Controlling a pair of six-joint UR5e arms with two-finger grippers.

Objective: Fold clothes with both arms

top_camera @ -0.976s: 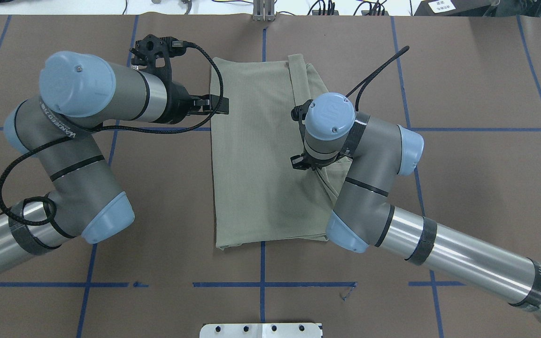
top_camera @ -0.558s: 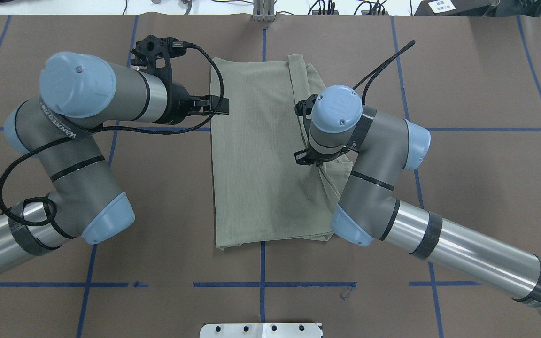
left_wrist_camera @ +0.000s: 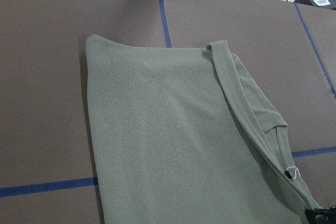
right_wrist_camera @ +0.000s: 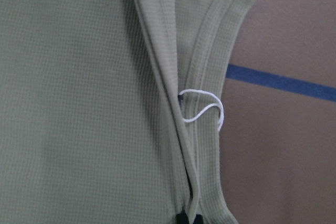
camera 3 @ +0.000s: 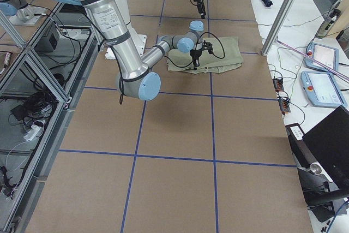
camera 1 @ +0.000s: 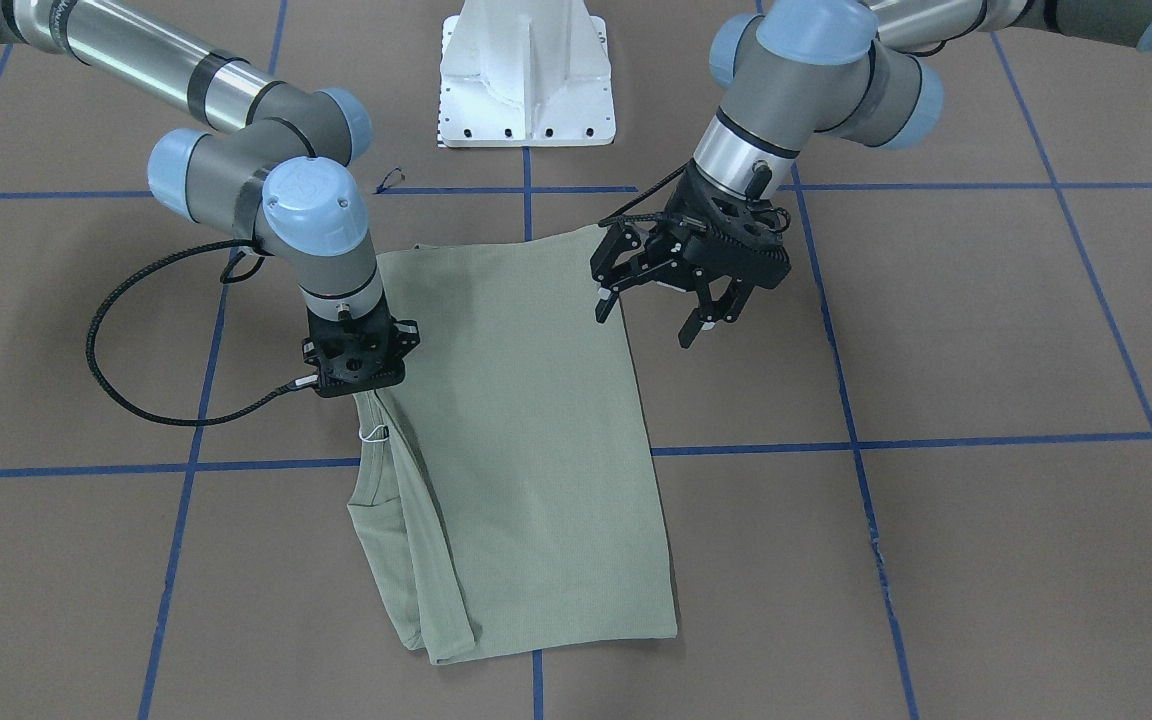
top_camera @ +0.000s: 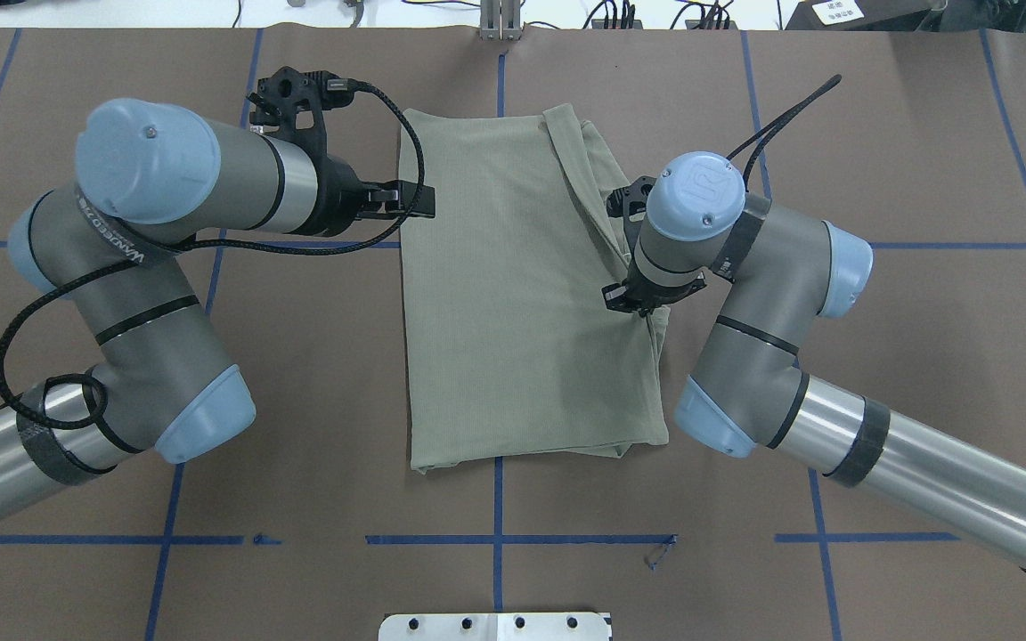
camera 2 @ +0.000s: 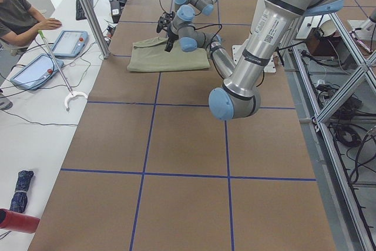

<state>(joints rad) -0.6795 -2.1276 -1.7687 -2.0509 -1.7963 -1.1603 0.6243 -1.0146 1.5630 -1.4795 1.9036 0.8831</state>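
Note:
The pale sage-green shirt lies folded into a long rectangle on the brown table, its neck end on the robot's right. My right gripper points straight down at the shirt's right edge and is shut on a fold of fabric beside the neckband. The right wrist view shows the pinched fold and a white tag loop. My left gripper is open, hovering well above the shirt's left edge with nothing between its fingers. The left wrist view looks across the shirt.
The white pedestal base stands at the robot's side of the table. Blue tape lines grid the brown surface. A black cable loops off the right wrist. In the exterior left view a person sits at a side bench with tablets.
My right arm has moved to the overhead view's right, drawing the pinched fold with it, so the shirt's right side now lies wider. The left arm has not moved.

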